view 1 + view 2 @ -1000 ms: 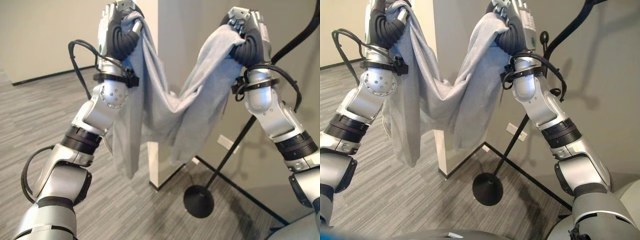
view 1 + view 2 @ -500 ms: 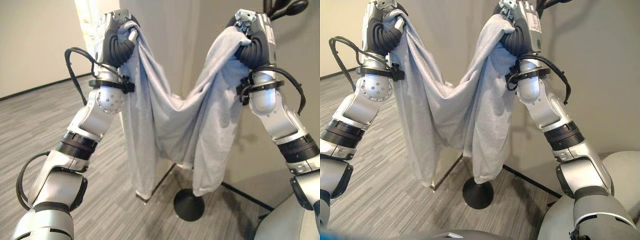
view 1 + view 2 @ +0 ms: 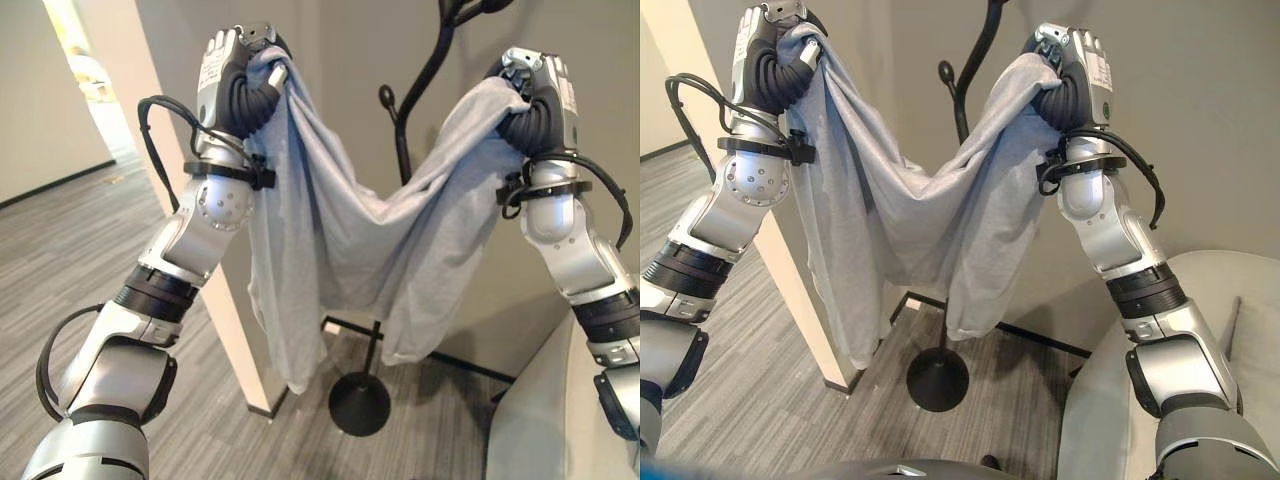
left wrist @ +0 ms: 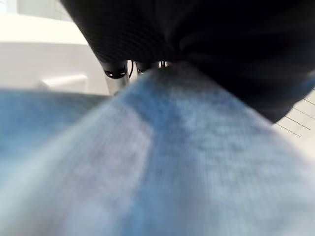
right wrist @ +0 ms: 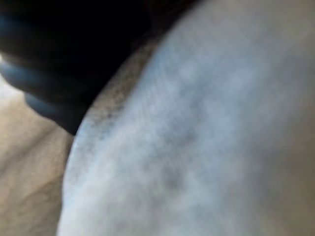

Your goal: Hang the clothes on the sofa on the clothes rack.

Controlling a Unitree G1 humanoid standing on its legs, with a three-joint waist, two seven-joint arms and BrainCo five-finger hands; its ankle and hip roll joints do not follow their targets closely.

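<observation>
Item 1, nearest: sofa (image 3: 1110, 420), pale grey, its rounded edge seen at the lower right beside the right arm. Nothing is seen lying on the visible part of it.

Item 2: left robot hand (image 3: 240, 75), raised high, fingers curled tight round one upper corner of the garment (image 3: 340, 240).

Item 3: right robot hand (image 3: 535, 95), raised to about the same height, likewise closed on the opposite corner.

Item 4: the garment, light grey cloth, held clear of the floor and slung between both hands; a sag is formed at the middle and 2 loose ends hang down. In the wrist views the cloth is seen pressed close under each dark cover.

Item 5, behind the cloth: clothes rack (image 3: 405, 150), black, with a curved stem, a knobbed hook, and a round base (image 3: 358, 402) on the floor. Nothing is hung on it yet.

Change recorded: over the last second the whole view has swung, so the camera is judged to have turned; the rack, formerly off to the right, is now centred behind the garment, whose grip is unchanged but whose spread is wider. The carry is judged nearly done; lifting the cloth onto a hook remains.

Item 6, farthest: white pillar (image 3: 190, 300) and beige wall.
</observation>
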